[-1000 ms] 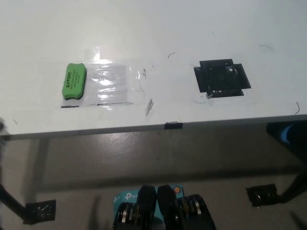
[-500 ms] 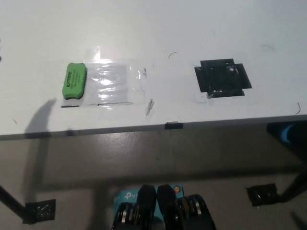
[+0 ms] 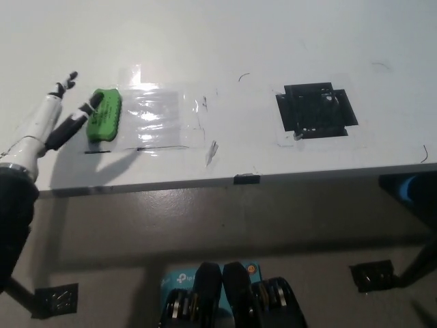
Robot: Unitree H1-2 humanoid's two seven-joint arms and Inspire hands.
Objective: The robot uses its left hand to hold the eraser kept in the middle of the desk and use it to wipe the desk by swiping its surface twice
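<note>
**Left robot hand open beside the green eraser**

The left robot hand (image 3: 54,113) reaches in from the lower left edge of the head view, over the near-left part of the white bench (image 3: 225,41). It is open: its fingers (image 3: 68,80) are spread apart and it holds nothing. One dark-tipped finger points up and away from the eraser, while another extends toward the eraser's left edge, with its tip at or just touching that edge; whether there is real contact cannot be told from this angle. The hand casts a shadow on the bench surface just below and to the right of itself.

The green eraser (image 3: 104,114) lies flat on the bench, at the left end of a clear, glossy tape patch (image 3: 160,119) stuck to the surface. It stands lengthwise, running away from the robot, and its printed label is partly hidden by the finger. A thin dark line (image 3: 164,147) runs along the near edge of the tape patch.

Well apart to the right, a black tape square (image 3: 316,111) is stuck to the bench. A small dark tab (image 3: 246,179) sits on the bench's front edge, between the two patches. The right robot hand does not appear in the view.
</note>
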